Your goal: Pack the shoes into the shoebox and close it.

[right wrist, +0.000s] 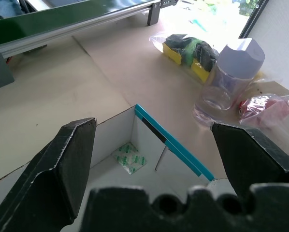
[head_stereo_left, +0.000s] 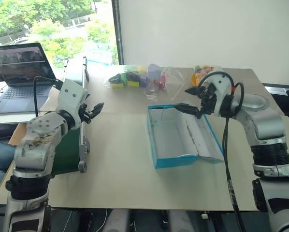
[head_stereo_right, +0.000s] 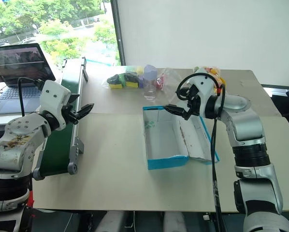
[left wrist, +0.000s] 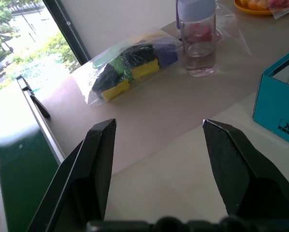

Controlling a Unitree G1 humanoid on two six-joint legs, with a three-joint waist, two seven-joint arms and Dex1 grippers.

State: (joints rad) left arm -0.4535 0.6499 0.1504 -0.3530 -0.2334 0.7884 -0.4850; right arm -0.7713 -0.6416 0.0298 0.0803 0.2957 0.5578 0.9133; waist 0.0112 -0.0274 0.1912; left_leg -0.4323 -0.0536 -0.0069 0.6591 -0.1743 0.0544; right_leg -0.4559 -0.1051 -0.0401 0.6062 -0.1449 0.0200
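shoebox: lid open, white inside, on table | my left gripper: jaws apart, empty | my right gripper: jaws wide, empty, above box

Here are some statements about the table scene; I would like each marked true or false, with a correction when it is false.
1. The shoebox is open. True.
2. A shoe lies in the shoebox. False: only a small green-printed packet lies inside.
3. The left gripper holds a bottle. False: it is open and empty.
4. The right gripper is open above the box's far end. True.
5. A green conveyor stands left of the box. True.
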